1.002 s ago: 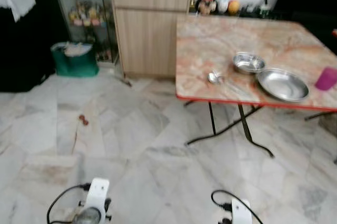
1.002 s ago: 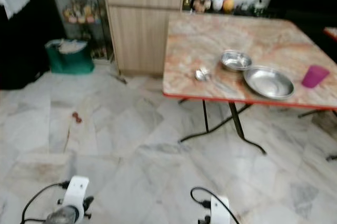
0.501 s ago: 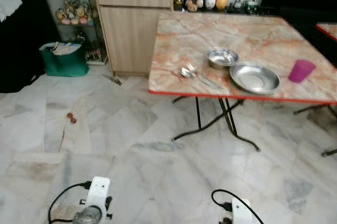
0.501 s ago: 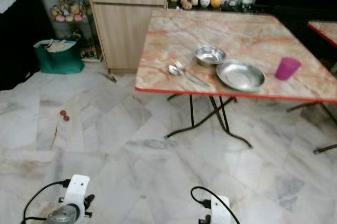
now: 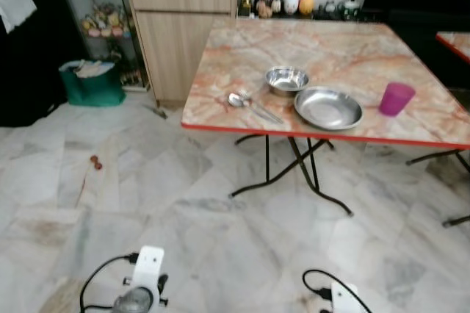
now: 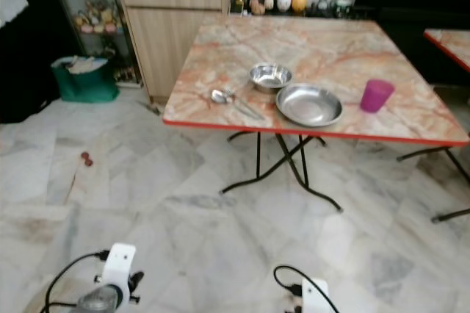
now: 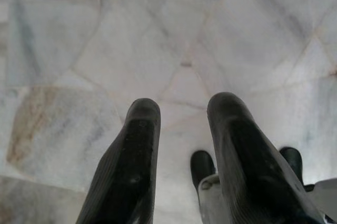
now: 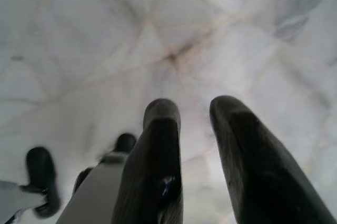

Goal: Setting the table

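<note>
a marble floor (image 5: 183, 203) spreads under a folding table (image 5: 330, 48) with a marbled top and red edge, well ahead of the robot. near the table's front edge lie a wide steel plate (image 5: 328, 108), a smaller steel bowl (image 5: 286, 78) just behind it, a pink cup (image 5: 396, 98) to the right, and a spoon (image 5: 236, 99) and fork to the left. the left gripper (image 7: 181, 119) and right gripper (image 8: 196, 113) hang low over the floor, fingers spread and holding nothing

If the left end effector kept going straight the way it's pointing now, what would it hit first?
Most likely the pale marble tiled floor. The left end effector points down at it, fingers apart, nothing between them, though depth is hard to judge.
</note>
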Tool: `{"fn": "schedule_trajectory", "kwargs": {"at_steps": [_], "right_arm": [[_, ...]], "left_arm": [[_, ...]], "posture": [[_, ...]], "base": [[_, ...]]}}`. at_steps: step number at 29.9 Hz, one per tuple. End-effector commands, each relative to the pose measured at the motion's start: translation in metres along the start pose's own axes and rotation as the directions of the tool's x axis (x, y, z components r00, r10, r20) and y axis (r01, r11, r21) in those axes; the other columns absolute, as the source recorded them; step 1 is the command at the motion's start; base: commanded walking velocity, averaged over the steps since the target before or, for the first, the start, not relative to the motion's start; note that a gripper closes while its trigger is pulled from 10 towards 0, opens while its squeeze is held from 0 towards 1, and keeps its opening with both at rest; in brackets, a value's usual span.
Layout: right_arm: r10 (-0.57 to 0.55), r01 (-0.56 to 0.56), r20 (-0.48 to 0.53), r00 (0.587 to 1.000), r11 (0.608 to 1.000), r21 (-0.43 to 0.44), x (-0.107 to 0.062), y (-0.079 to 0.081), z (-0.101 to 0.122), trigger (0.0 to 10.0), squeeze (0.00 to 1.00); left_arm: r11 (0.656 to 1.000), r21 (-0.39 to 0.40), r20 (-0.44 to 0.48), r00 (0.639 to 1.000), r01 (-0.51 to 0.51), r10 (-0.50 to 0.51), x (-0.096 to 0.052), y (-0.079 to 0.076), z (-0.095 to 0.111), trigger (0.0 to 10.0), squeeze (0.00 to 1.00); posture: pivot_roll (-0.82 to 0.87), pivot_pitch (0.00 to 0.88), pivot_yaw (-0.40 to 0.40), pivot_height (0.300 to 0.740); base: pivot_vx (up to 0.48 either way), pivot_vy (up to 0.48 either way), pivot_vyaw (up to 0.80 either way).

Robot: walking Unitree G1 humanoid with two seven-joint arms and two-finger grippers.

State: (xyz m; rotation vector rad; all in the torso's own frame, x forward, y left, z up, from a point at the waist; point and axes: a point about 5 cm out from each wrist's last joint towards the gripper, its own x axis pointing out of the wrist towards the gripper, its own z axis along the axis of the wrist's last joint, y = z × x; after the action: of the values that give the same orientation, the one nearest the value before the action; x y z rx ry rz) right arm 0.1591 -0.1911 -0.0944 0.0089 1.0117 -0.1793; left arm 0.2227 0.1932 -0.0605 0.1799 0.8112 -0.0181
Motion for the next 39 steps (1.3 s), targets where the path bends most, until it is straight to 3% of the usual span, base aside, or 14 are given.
{"fn": "schedule_trajectory", "kwargs": {"at_steps": [1, 5, 34, 39], "right_arm": [[0.016, -0.016, 0.009, 1.000, 1.000, -0.010, 0.0001, 0.0062, 0.0019, 10.0, 0.00], [0.016, -0.016, 0.011, 1.000, 1.000, -0.009, 0.0001, 0.0059, 0.0021, 10.0, 0.00], [-0.002, 0.002, 0.010, 1.000, 0.999, 0.041, 0.0002, 0.0053, 0.0024, 10.0, 0.00], [-0.001, 0.001, 0.008, 1.000, 0.999, 0.036, 0.0003, 0.0053, 0.0024, 10.0, 0.00]], "left_arm": [[1.000, -0.004, -0.018, 1.000, -0.008, 0.008, -0.0008, 0.0028, -0.0040, 10.0, 0.00], [1.000, -0.006, -0.018, 1.000, -0.008, 0.008, -0.0008, 0.0023, -0.0040, 10.0, 0.00], [1.000, -0.011, -0.017, 1.000, 0.001, -0.001, -0.0006, 0.0008, -0.0036, 10.0, 0.00], [1.000, -0.011, -0.013, 1.000, 0.000, 0.000, -0.0006, 0.0008, -0.0032, 10.0, 0.00]], "posture": [[0.11, 0.000, -0.064, 0.740], [0.11, 0.000, -0.063, 0.740], [0.10, 0.000, -0.060, 0.740], [0.10, 0.000, -0.061, 0.740]], "base": [[0.000, -0.240, 0.69], [0.000, -0.181, 0.75], [0.000, -0.074, 0.00], [0.000, -0.155, -0.61]]}}
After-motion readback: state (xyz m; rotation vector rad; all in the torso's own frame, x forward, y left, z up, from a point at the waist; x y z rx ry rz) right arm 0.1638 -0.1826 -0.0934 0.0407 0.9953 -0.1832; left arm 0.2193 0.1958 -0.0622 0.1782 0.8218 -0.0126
